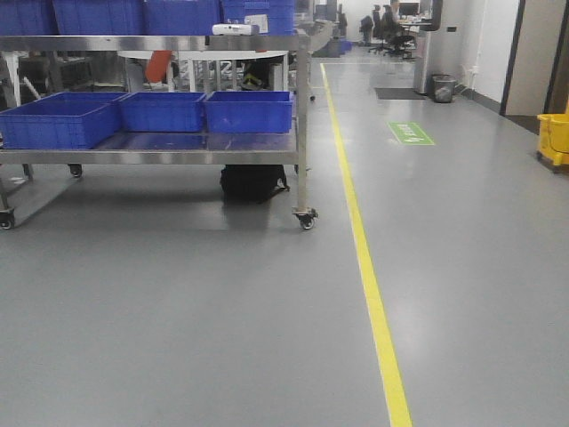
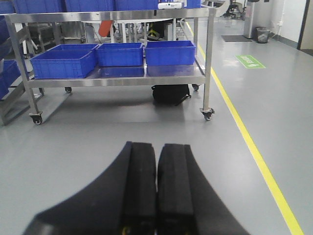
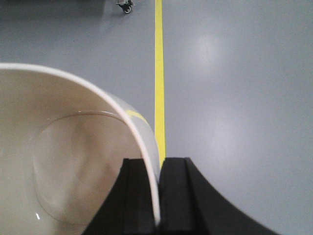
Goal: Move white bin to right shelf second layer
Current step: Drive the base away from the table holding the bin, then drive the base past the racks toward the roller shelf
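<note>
The right gripper (image 3: 159, 169) is clamping its two black padded fingers (image 3: 139, 196) on the thin rim of the glossy cream-white rounded plastic bin (image 3: 63, 161), one finger inside the wall and one outside. The bin is hanging in this grip above the floor, with its hollow facing the right wrist camera and filling the lower left of that view. The left gripper (image 2: 156, 152) is holding its black pads pressed together with nothing between them.

Below both, a smooth grey glossy floor (image 3: 234, 98) is spreading out and reflecting the ceiling light. A straight yellow painted line (image 3: 159, 73) is running away from the bin's edge.

Ahead, a stainless-steel cart on caster wheels (image 2: 208, 49) is standing left of the line. It is carrying three blue plastic crates (image 2: 120, 54) side by side on its lower level, and more blue crates and a small white device (image 1: 235, 29) on top. A black bag (image 2: 170, 93) is lying on the floor under the cart. Right of the line, a green floor marking (image 1: 411, 133) is showing, with a grey waste basket (image 1: 443, 87) farther back and a yellow mop bucket (image 1: 553, 138) at the right edge.
</note>
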### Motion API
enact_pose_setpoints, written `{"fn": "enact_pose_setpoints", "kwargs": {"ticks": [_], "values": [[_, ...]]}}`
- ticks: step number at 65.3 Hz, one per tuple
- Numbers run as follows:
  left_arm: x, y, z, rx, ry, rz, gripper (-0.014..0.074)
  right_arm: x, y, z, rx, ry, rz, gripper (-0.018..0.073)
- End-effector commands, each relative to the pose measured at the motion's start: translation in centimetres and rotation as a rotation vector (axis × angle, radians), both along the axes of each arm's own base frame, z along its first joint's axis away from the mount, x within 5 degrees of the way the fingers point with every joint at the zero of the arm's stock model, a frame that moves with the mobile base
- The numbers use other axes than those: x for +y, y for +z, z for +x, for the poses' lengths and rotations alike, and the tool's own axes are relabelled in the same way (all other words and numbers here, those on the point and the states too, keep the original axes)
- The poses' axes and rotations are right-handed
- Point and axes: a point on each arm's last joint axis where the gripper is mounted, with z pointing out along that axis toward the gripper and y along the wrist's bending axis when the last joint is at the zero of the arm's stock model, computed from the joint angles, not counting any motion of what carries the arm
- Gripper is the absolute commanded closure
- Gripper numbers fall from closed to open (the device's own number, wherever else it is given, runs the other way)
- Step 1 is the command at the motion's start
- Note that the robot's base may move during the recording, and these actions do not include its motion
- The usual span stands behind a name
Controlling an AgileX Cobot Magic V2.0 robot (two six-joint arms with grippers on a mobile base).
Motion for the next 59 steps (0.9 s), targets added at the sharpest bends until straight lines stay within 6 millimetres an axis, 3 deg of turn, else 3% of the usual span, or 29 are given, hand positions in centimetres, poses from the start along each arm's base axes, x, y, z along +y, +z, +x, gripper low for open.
{"fn": "enact_pose_setpoints", "kwargs": {"ticks": [1,59], "values": [[-0.03,-0.37,0.04,-0.065,-0.004,-0.008,0.0512,-0.04,1.62,0.25,-0.117,-0.004,-0.004,0.0503],[-0.03,-0.37,0.04,-0.065,-0.004,-0.008,0.0512,-0.04,1.62,0.25,-0.117,-0.004,-0.004,0.0503]]}}
